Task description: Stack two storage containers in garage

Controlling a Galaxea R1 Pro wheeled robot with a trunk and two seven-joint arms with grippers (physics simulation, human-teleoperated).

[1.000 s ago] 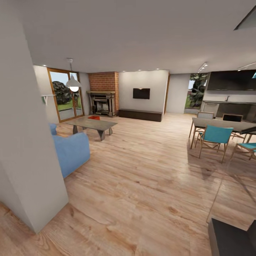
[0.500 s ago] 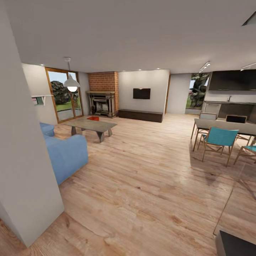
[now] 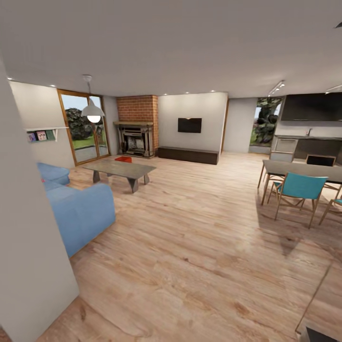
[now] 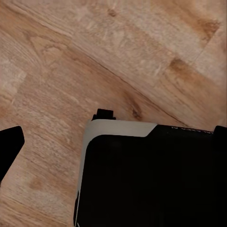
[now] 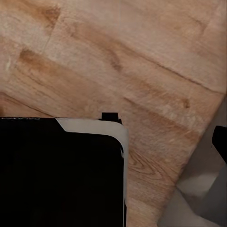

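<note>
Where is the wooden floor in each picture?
Head view: the floor covers the lower half, from the sofa across to the chairs.
Left wrist view: the floor lies across the top and down one side of a black robot part.
Right wrist view: the floor lies across the top and beside a black robot part.
Shared landmark: the same light planks with dark knots.

A sofa [image 3: 78,209] sits at left, a coffee table [image 3: 118,167] behind it, a fireplace [image 3: 136,138] beyond, dining chairs [image 3: 299,190] at right.
</note>
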